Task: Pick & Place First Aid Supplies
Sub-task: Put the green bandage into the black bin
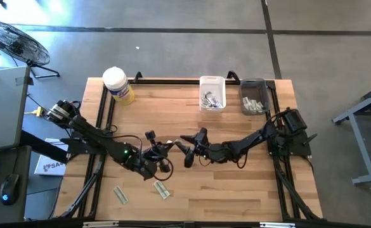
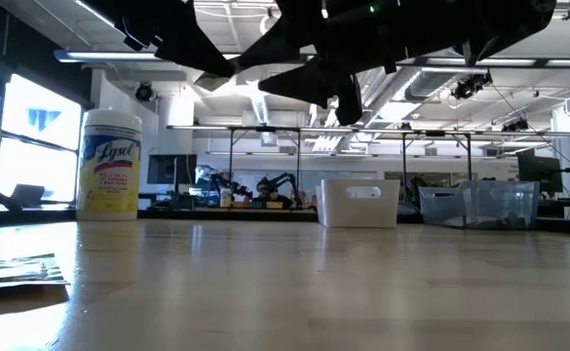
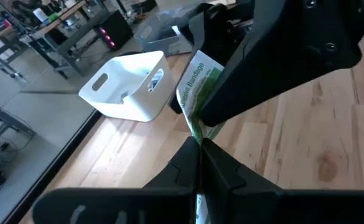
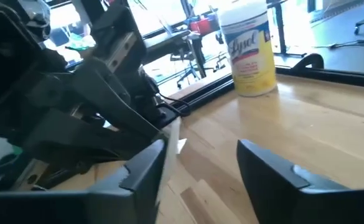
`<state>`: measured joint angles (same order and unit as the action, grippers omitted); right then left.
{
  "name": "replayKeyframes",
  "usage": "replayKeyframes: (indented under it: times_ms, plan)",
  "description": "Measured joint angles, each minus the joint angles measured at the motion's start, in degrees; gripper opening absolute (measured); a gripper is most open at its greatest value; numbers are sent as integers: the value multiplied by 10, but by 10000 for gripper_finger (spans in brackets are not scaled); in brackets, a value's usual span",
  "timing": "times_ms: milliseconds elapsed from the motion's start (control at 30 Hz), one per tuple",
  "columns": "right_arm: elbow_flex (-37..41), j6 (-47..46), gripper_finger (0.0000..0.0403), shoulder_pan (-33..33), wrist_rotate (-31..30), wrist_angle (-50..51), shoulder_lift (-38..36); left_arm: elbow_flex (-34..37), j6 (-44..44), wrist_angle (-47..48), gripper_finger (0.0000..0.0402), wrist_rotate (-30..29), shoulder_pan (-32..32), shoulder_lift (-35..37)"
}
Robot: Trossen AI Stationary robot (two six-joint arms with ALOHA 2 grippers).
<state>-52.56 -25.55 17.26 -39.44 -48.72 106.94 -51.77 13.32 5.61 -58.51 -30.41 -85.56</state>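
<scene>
My left gripper (image 1: 165, 148) (image 3: 200, 148) hovers above the table's middle, shut on a narrow green-and-white bandage strip (image 3: 197, 93). My right gripper (image 1: 185, 149) (image 4: 200, 165) faces it from the right, open. Its fingers stand on either side of the strip's free end, whose white edge (image 4: 175, 134) shows close to one finger (image 4: 145, 167). Whether that finger touches the strip I cannot tell. Two more strips (image 1: 121, 194) (image 1: 162, 189) lie flat near the table's front edge. My left gripper pinches the strip's near end (image 3: 198, 132) between its two fingertips. The strip sticks out past the fingers toward my right gripper, lifted clear of the table and slightly bent.
A white bin (image 1: 212, 92) and a clear bin (image 1: 253, 96), both with packets inside, stand at the table's far edge. A yellow wipes tub (image 1: 118, 85) stands at the far left corner. Bare wood (image 1: 236, 190) lies in front of the right arm.
</scene>
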Motion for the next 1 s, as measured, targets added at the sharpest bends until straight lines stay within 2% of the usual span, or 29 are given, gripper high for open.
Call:
replayKeyframes:
  times_ms: [400, 600, 800, 1000]
  plan:
    - [0, 4, 13, 0, 44, -9, 0, 0, 6, 0, 5, 16, 0, 0]
    - [0, 12, 12, 0, 39, -4, 0, 0, 19, 1, 37, 22, 0, 0]
    - [0, 26, 6, 0, 20, 0, 0, 0, 19, 0, 122, 22, 0, 0]
    - [0, 90, 4, 8, -43, 1, 0, 0, 24, 6, 207, 40, 0, 10]
